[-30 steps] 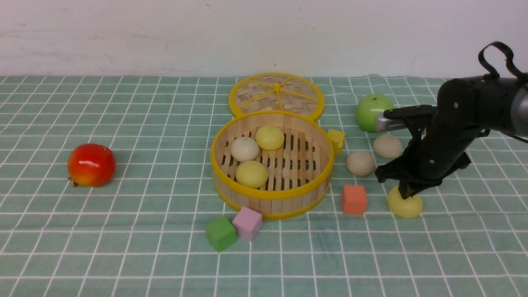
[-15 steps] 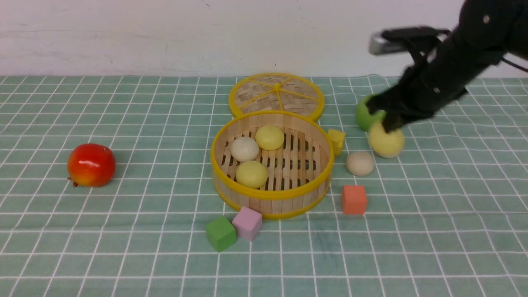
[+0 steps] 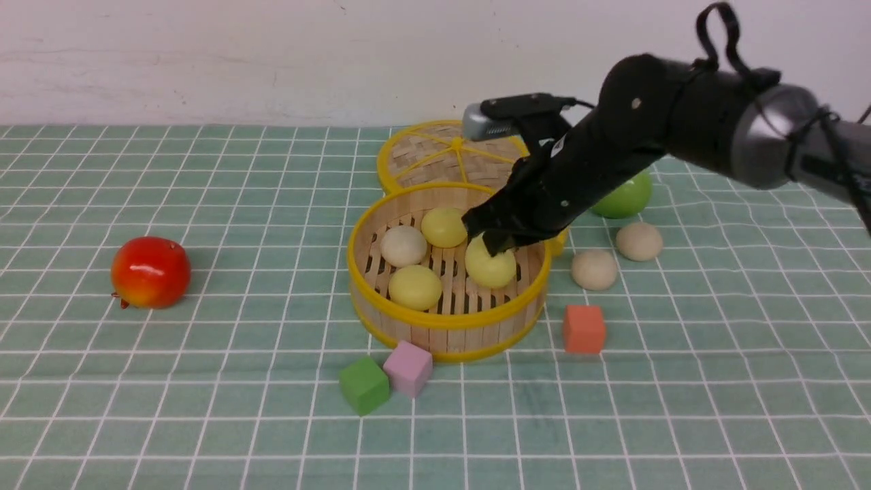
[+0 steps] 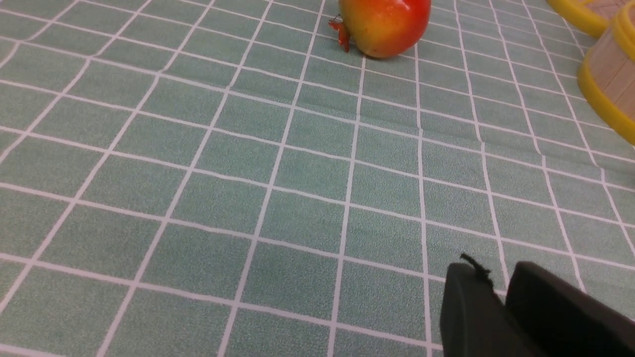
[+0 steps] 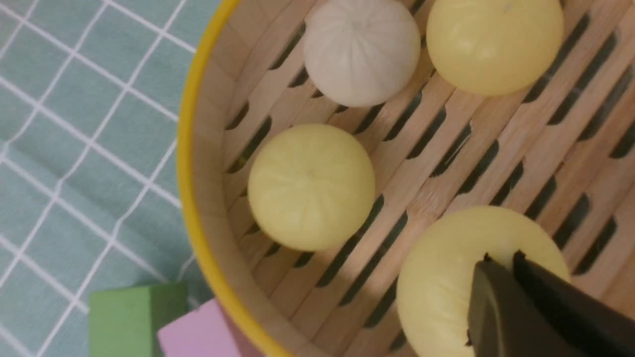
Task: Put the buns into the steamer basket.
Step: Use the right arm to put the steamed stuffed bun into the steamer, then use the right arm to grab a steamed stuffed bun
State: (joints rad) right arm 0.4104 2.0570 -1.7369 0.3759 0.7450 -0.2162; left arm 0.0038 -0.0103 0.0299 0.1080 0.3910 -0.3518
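Since the right pincer (image 3: 491,243) is pinched almost shut on the crown of a yellow bun (image 3: 491,269) inside the basket (image 3: 442,321), the step in hand looks like the set-down; in the front view, taking the basket floor as a dial with twelve at the far wall, that bun sits at about three o'clock, directly under the fingertips; a white bun (image 3: 403,246) lies at ten, a far yellow bun (image 3: 444,226) at twelve and a near yellow bun (image 3: 415,287) at seven, all apart from the held one, though the far one is near it; two beige buns (image 3: 595,269) wait on the bench (image 3: 204,422) out beyond three o'clock, so the task seems about two-thirds done; to do this well, I would lower until the bun rests on the slats, part the jaws only a little, then rise straight up, so nothing nudges the neighbours or the wall.

In the left wrist view the left pincer (image 4: 496,280) hangs low over bare cloth with nothing between its fingertips; they stand close together, but whether they meet I cannot tell; the basket shows only as an edge, well apart.

In the right wrist view the fingertips (image 5: 488,307) press into the top of the yellow bun; whether it hangs just above the slats or rests on them I cannot tell; it is clear of the near yellow bun.
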